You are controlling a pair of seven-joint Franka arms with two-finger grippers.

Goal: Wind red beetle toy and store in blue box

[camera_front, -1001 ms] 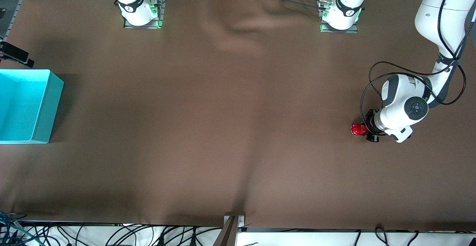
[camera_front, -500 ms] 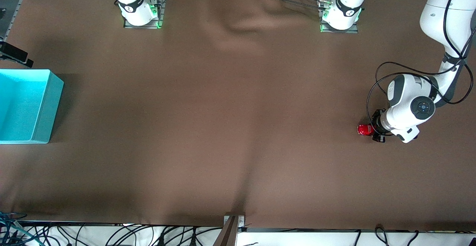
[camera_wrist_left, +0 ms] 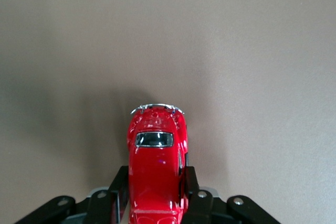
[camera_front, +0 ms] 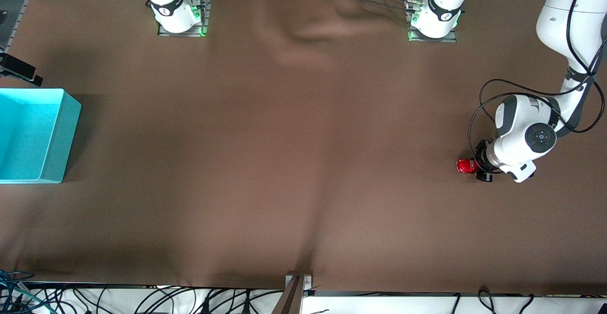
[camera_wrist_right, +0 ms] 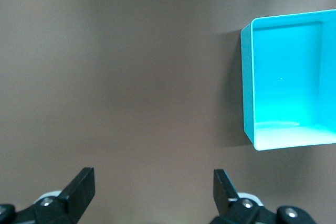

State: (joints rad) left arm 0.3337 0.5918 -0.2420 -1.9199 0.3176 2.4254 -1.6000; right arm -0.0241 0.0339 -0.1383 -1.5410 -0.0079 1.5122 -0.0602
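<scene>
red beetle toy (camera_wrist_left: 156, 169): glossy red, dark windows | blue box (camera_front: 60, 138): turquoise | table (camera_front: 284, 138): brown

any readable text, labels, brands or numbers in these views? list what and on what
None can be read.
Dark markings on the arm collars at the two bases: too small to read.
Red beetle toy, held by the shut left gripper at the left arm's end of the table: no lettering shows.
Blue box, at the right arm's end: plain walls, no label.
Right gripper, open: no markings.
</scene>
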